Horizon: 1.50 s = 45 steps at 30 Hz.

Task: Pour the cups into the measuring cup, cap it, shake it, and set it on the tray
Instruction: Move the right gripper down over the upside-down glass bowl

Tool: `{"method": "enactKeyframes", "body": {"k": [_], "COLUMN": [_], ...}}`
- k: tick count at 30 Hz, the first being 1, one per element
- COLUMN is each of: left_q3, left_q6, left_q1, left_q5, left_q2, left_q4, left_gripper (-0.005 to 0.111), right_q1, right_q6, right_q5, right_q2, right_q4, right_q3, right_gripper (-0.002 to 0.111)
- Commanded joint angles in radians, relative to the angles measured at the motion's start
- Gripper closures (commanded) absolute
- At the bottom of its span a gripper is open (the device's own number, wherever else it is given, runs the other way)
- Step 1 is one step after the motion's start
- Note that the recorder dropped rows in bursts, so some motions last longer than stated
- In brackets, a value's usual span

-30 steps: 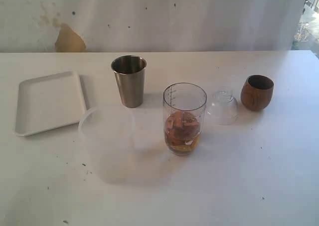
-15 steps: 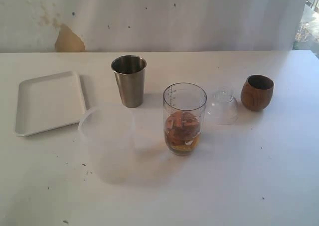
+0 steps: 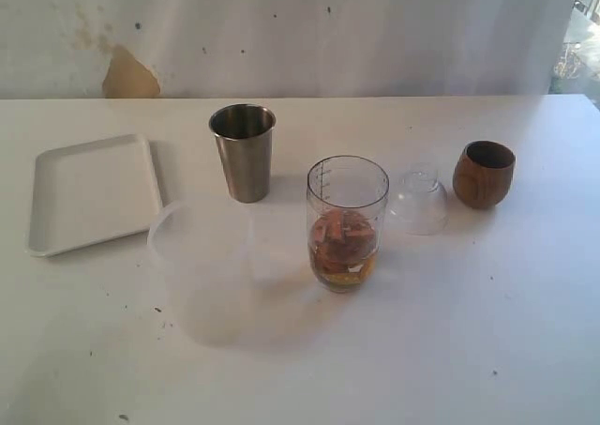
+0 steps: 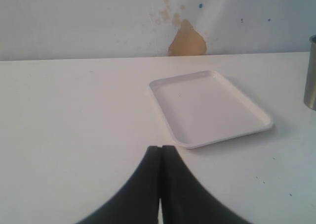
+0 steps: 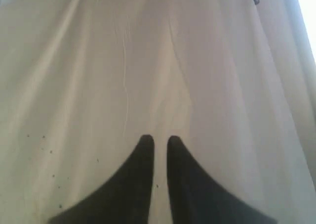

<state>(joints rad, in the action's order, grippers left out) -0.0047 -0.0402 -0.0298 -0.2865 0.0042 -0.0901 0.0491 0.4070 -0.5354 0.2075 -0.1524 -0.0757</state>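
1. Left gripper (image 4: 161,150): black fingers pressed together, nothing between them. It hangs over bare bench (image 3: 487,331) on the near side of the tray (image 4: 210,108), apart from it.
2. Right gripper (image 5: 159,141): tips a narrow slit apart, nothing in the slit. Only a creased white surface lies behind it, so I cannot tell where it sits over the bench.
3. Measuring cup (image 3: 347,223): upright at about mid-bench, top open and uncapped. Its lower half holds brown and orange pieces – graduation marks run up its left side.
4. Steel tumbler (image 3: 243,153): upright, toward the far edge and left of the measuring cup, apart from it.
5. Wooden cup (image 3: 484,174): upright, toward the right edge, well apart from the measuring cup.
6. Clear dome lid (image 3: 418,200): on the bench between the measuring cup and the wooden cup, just beside the measuring cup.
7. Tray: flat near the left edge, nothing on it.
8. Frosted cup (image 3: 202,247): upright between the tray and the measuring cup, nearer the front edge than the tumbler. It sits just beside the tray's near right corner – contact unclear.
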Motion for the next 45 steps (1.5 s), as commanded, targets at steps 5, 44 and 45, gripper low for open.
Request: {"method": "enactKeyframes", "body": {"k": [5, 44, 45], "left_q3": [0.005, 0.005, 0.005], "left_q6": [0.0, 0.0, 0.0], "left_q1": [0.0, 0.0, 0.0], "left_q5": [0.006, 0.006, 0.006], "left_q2": [-0.004, -0.004, -0.004], "left_q4": [0.005, 0.005, 0.005], "left_gripper": [0.107, 0.107, 0.107], "right_q1": [0.0, -0.198, -0.198], "right_q6": [0.149, 0.066, 0.066], "right_q5": [0.062, 0.458, 0.458], "right_q2": [0.409, 1.536, 1.521], "right_q4": [-0.201, -0.341, -0.341], "right_q3": [-0.238, -0.871, -0.871], "right_gripper": [0.027, 0.032, 0.032]}}
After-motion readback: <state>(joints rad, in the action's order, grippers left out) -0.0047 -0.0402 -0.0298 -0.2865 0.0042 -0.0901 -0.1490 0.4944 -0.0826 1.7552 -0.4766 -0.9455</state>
